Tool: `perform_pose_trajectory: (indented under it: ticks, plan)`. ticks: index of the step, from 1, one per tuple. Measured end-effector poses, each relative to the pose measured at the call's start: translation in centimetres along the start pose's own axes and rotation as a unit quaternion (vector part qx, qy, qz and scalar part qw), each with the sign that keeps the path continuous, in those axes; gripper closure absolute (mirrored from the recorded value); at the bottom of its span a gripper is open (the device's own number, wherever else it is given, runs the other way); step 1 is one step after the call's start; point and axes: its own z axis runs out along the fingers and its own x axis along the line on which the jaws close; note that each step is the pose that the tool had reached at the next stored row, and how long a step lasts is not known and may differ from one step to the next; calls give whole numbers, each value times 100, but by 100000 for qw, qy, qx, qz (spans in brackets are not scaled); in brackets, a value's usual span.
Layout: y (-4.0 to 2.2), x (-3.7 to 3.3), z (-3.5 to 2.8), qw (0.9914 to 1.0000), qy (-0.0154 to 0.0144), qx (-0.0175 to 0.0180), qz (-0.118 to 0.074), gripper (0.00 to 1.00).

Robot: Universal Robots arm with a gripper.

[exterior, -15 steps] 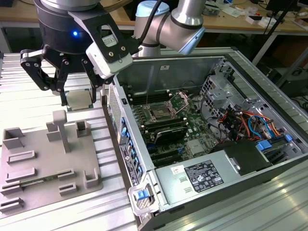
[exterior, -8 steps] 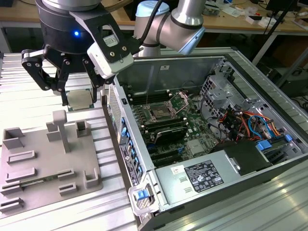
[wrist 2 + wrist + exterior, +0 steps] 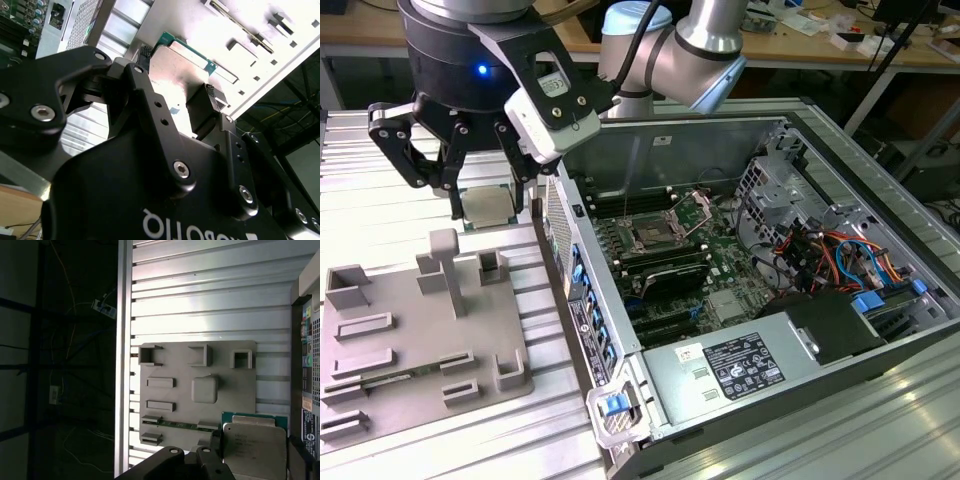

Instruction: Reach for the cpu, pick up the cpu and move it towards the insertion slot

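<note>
Table: I am seeing the slatted aluminium table (image 3: 380, 190) carrying everything in the exterior view.
Computer case: the open computer case (image 3: 880, 330) is lying on its side at the exterior view's right, motherboard facing up.
Arm: the robot arm (image 3: 690, 50) is reaching across the case's far wall towards the exterior view's left.
Tray: the grey tray (image 3: 390, 350) with its upright blocks is sitting just beside the case's outer wall.
Claw: the claw (image 3: 488, 200) is hanging over the tray's far edge; I am watching its fingers (image 3: 207, 102) pressing in on something thin between them, jaws only partly apart.
Insertion slot: the insertion slot (image 3: 650, 237) is lying inside the case, well apart from the claw.
Cpu: the cpu (image 3: 255, 452) is being held flat between the claw's fingertips by two opposite edges, metal face showing in both wrist views, raised above the tray's corner nearest the case.
</note>
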Motion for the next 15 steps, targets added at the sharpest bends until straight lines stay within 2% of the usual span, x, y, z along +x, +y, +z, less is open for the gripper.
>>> perform_pose_trajectory:
  ticks: [15]
  plan:
    - [-2,-59,-1,100000,-2,3,-3,45]
